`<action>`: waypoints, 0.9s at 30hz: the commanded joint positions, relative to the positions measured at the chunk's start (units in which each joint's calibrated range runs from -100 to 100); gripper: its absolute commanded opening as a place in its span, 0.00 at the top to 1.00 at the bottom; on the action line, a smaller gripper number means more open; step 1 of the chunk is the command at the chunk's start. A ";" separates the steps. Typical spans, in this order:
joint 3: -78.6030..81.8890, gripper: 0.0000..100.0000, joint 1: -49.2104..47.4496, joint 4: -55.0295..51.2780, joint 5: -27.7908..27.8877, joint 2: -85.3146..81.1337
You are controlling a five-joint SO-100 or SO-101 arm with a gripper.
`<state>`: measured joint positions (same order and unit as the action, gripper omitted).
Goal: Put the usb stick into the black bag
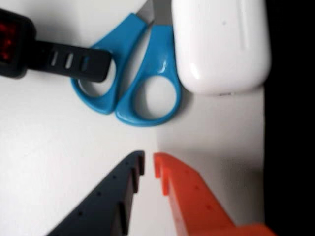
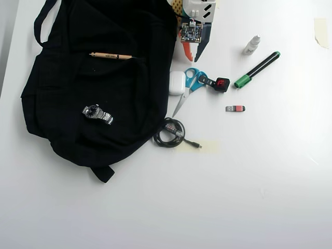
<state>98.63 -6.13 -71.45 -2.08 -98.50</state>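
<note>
Big floppy black bag (image 2: 98, 78) takes up the overhead view's left side, the gripper (image 2: 193, 56) hangs beside it with fingers only a narrow crack apart and empty, and the little usb stick (image 2: 235, 108) sits well off right on the table (image 2: 249, 181).

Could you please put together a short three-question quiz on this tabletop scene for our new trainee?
1. True or false: the usb stick already lies on the black bag.
2. In the overhead view, which object lies nearest the usb stick? A) the wristwatch B) the green marker C) the pencil
3. In the wrist view, what does the gripper hold?

Key
1. False: it lies on the white table, right of the bag.
2. B.
3. Nothing: the jaws stand slightly apart above bare table, just short of the blue scissors.
</note>
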 commanded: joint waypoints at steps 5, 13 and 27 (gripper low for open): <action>0.65 0.98 -0.45 -0.98 0.14 -1.00; 0.65 0.98 -0.90 -0.98 0.14 -1.00; 0.65 0.98 -0.98 -0.98 0.14 -1.00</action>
<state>98.63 -6.72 -71.45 -2.08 -98.50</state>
